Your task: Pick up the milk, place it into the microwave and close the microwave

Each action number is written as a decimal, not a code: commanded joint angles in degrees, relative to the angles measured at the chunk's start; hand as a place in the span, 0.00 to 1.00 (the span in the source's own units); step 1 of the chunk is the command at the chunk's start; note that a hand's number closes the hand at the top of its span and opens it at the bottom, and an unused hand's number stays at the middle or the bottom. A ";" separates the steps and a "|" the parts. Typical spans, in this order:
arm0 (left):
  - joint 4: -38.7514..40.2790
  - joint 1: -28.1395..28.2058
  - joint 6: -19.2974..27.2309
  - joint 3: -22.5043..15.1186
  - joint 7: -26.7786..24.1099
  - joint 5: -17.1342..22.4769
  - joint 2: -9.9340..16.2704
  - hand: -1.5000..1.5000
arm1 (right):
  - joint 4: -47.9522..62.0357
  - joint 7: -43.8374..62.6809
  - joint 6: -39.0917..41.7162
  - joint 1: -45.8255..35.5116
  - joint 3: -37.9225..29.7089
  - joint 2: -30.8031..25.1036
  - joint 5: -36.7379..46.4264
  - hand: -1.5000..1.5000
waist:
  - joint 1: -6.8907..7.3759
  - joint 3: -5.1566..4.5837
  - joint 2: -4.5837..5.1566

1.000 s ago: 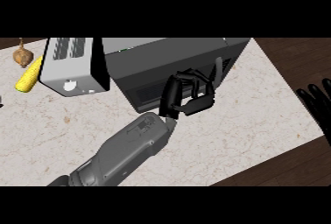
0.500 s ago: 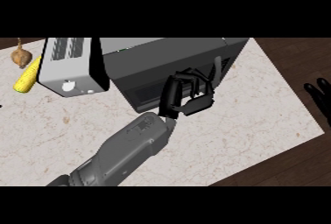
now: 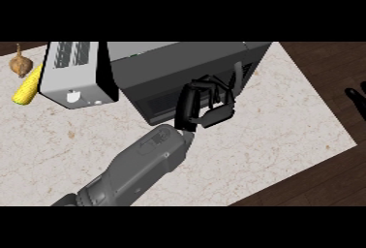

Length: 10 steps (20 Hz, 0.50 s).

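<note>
Left hand (image 3: pixel 204 104) is up against the front of the microwave (image 3: pixel 178 68), its fingers curled, with the thumb at the hand's lower right and the others bent toward the door's right part. You cannot see anything held inside that curl, and the milk shows nowhere in view; whether it already sits inside the microwave, behind the hand, can't be told.

Judging by the pose, you are on the closing step. Keep the palm flat to the door face and push along the door's swing rather than straight down, so the fingers slide with it instead of catching the handle bar just right of the hand. Watch the forearm: it comes in from lower left across the bench (image 3: pixel 286 121), so let the wrist turn as the door swings.

Well left of the hand, the toaster (image 3: pixel 71 72) stands touching the microwave's side, with the corn cob (image 3: pixel 27 88) and the onion (image 3: pixel 20 63) beyond it. Far right of it, your right hand (image 3: pixel 356 99) rests at the edge, fingers up and relaxed.

Compared with a second ago, the left hand has barely shifted on the door, while the right hand has drifted further toward the right edge.
</note>
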 commanded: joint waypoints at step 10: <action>5.78 -5.01 -1.45 1.59 -1.37 3.66 0.02 1.00 | 0.19 2.28 -0.35 -1.34 -2.09 -2.61 -3.67 0.00 | -0.49 0.07 0.88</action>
